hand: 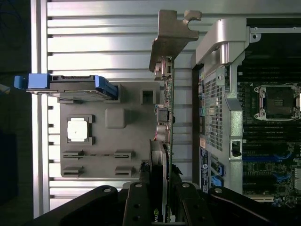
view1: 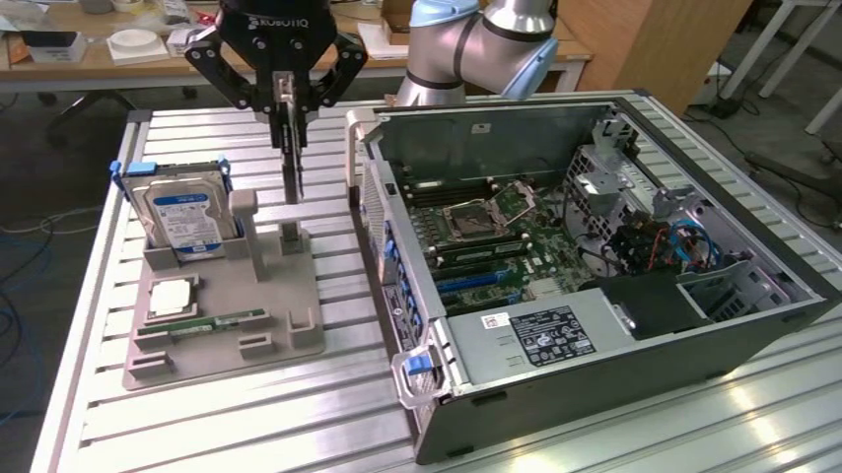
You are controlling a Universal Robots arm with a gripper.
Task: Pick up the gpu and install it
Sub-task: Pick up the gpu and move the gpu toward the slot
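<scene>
Exterior view, starting at its left: a slatted aluminium surface [view1: 197, 424] carried a grey fixture tray [view1: 217, 360]. A hard drive [view1: 188, 219] with a blue-white label stood upright in the tray's rear slot, with blue rails at its sides. In front of it a square processor chip [view1: 172, 296] lay flat in its recess. A slim green memory stick [view1: 217, 322] lay in the slot just beside the chip.

Further right, past the tray's upright post, the gripper [view1: 287, 103] hung pointing down. Its jaws were closed partway and clamped on the upper edge of the gpu [view1: 292, 163]. The gpu hung vertical, edge-on to the camera, with its lower end in the air to the right of the post.

Right again, just beside the tray, the open computer case [view1: 736, 315] lay on its side. Its motherboard [view1: 526, 246] faced up, with the processor socket [view1: 476, 212] near the middle. The grey arm [view1: 480, 44] rose behind the case.

Wrist view: the gpu [hand: 165, 108] ran edge-on away from the gripper [hand: 160, 207], between the fixture tray [hand: 134, 136] and the computer case [hand: 218, 94]. Its silvery end bracket [hand: 171, 37] was at the far end. The hard drive [hand: 70, 84] and processor chip [hand: 77, 129] sat in the tray.
</scene>
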